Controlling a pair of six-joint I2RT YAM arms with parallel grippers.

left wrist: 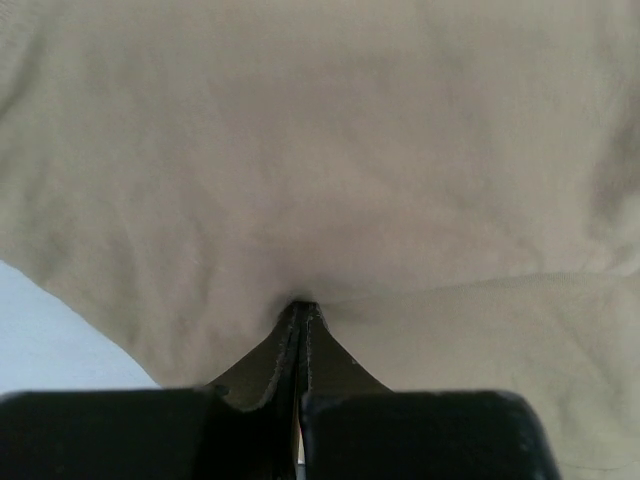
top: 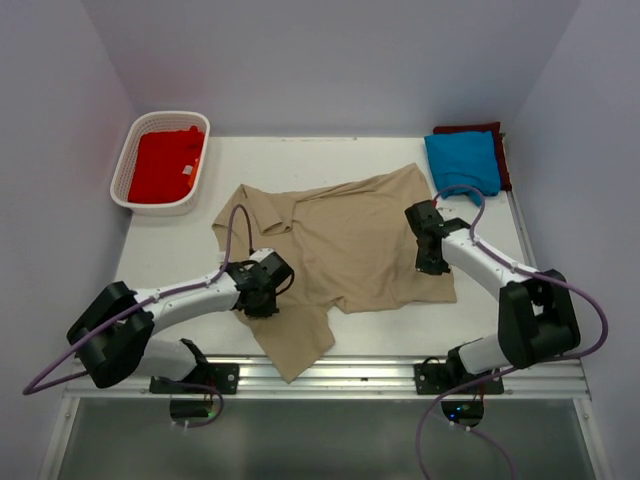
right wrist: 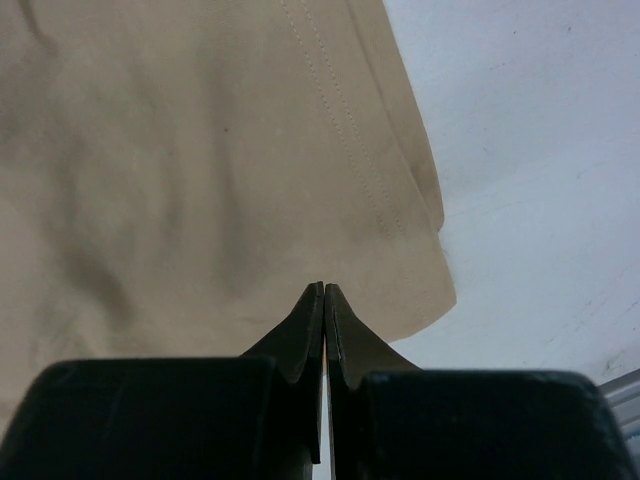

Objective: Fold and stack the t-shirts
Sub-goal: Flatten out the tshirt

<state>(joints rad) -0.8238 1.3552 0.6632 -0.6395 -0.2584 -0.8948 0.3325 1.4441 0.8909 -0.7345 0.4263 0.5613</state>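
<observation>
The tan t-shirt (top: 350, 240) lies spread and rumpled in the middle of the table. My left gripper (top: 262, 300) is on its near-left part. In the left wrist view the jaws are shut on a pucker of the tan cloth (left wrist: 320, 180) at the tips of my left gripper (left wrist: 300, 306). My right gripper (top: 431, 262) is at the shirt's right edge. Its jaws are shut at their tips (right wrist: 325, 288) over flat cloth (right wrist: 200, 170) near a hemmed corner, with nothing seen between them. A folded blue shirt (top: 462, 160) lies on a maroon one (top: 497, 130) at the back right. A red shirt (top: 165, 165) is in the basket.
The white lattice basket (top: 130, 150) stands at the back left. Grey walls close in the table on three sides. A metal rail (top: 330, 372) runs along the near edge, and the shirt's near flap lies over it.
</observation>
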